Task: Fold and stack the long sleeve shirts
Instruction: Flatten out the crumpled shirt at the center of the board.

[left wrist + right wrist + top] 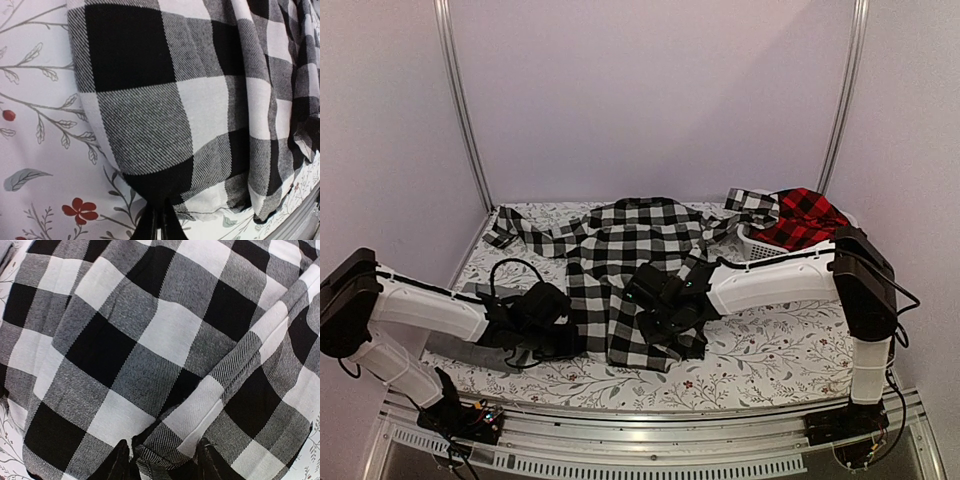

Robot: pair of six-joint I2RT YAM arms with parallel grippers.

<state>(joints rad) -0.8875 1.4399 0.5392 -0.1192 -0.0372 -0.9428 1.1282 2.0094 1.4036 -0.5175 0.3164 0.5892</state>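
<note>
Top view: the black-and-white shirt (620, 240) lies mid-frame, its long axis running top to bottom, with both arms at its lower hem. Left wrist: left jaws together, pinching the hem at bottom centre. Right wrist: right jaws straddle a fold at the bottom edge; I cannot tell whether they grip it.

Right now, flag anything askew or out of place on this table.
The black-and-white shirt lies crooked: one sleeve drapes over the white basket holding the red-and-black shirt, and its near hem is bunched.
</note>
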